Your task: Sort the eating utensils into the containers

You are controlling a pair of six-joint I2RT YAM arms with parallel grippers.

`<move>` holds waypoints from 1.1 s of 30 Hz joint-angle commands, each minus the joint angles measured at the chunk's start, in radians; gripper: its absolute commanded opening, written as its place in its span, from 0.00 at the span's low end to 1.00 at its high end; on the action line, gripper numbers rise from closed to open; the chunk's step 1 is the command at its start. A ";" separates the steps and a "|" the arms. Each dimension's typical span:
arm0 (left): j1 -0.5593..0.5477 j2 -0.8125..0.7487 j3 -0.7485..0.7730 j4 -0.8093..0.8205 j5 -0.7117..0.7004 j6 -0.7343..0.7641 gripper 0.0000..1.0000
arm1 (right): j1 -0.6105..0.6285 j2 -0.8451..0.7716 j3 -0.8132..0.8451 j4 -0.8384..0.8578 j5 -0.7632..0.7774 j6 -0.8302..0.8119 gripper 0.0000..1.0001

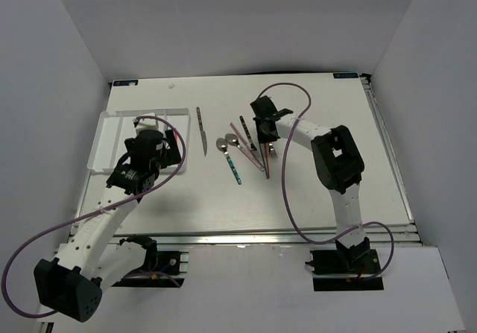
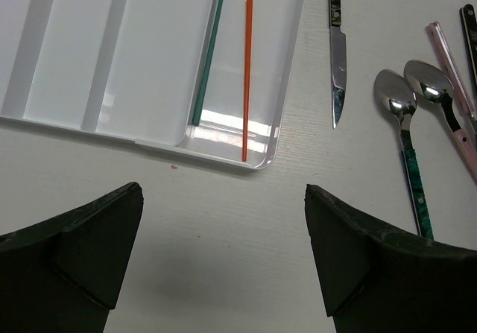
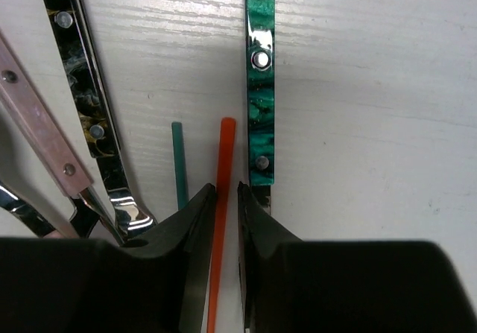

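Note:
My right gripper (image 3: 226, 188) is low on the table, its jaws closed to a narrow slot around a red chopstick (image 3: 223, 162), not yet shut on it. A green chopstick (image 3: 177, 162) lies just left of it and a teal-handled utensil (image 3: 261, 87) just right. A dark handle (image 3: 82, 87) and a pink handle (image 3: 37, 117) lie further left. The white tray (image 2: 149, 141) holds one green chopstick (image 2: 209, 57) and one red chopstick (image 2: 247, 80) in its rightmost compartment. My left gripper (image 2: 223, 199) hangs open and empty over bare table at the tray's near right corner.
A dark-handled knife (image 2: 337, 57) lies right of the tray. Beyond it lie two spoons (image 2: 395, 102), one with a teal handle (image 2: 415, 184). In the top view the loose utensils cluster mid-table by the right gripper (image 1: 262, 128). White walls enclose the table.

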 commanded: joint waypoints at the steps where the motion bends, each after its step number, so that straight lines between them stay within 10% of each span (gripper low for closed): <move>1: -0.004 -0.004 0.002 0.016 0.010 -0.002 0.98 | -0.011 0.049 0.047 -0.026 -0.011 -0.025 0.24; 10: -0.004 0.000 0.014 0.016 0.080 -0.030 0.98 | -0.011 0.095 0.042 -0.089 -0.032 0.002 0.00; 19: -0.126 0.062 -0.071 0.463 0.619 -0.221 0.98 | -0.011 -0.222 0.003 -0.044 -0.115 0.082 0.00; 33: -0.360 0.264 0.026 0.789 0.682 -0.298 0.86 | 0.002 -0.851 -0.577 0.701 -0.689 0.432 0.00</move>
